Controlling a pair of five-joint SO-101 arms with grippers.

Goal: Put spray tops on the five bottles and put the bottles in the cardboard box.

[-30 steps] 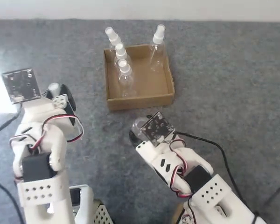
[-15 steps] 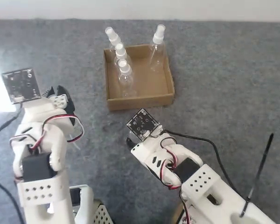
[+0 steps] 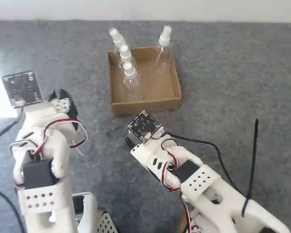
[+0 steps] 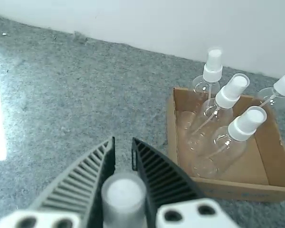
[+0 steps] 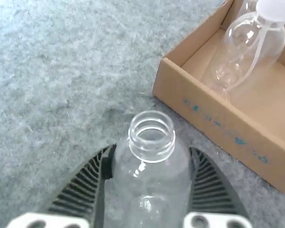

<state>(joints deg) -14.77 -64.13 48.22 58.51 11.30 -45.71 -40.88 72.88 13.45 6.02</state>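
Observation:
My left gripper [image 4: 123, 141] is shut on a white spray top [image 4: 123, 195], which sits between its black fingers. In the high view this gripper [image 3: 59, 95] is left of the cardboard box [image 3: 145, 105]. My right gripper [image 5: 151, 151] is shut on a clear bottle [image 5: 151, 137] with an open neck, held upright just in front of the box's near wall [image 5: 213, 121]. In the high view the bottle is hidden under the right arm's wrist board [image 3: 145, 126]. Several clear bottles with spray tops [image 3: 130, 77] stand in the box.
Grey carpet covers the table around the box. A black cable [image 3: 254, 160] rises beside the right arm. Both arm bases fill the near edge. A pale wall runs behind the box [image 4: 218, 147].
The right arm has swung left and toward the box's front left corner, and its wrist board now covers the bottle. The left gripper closed slightly, hiding the white top.

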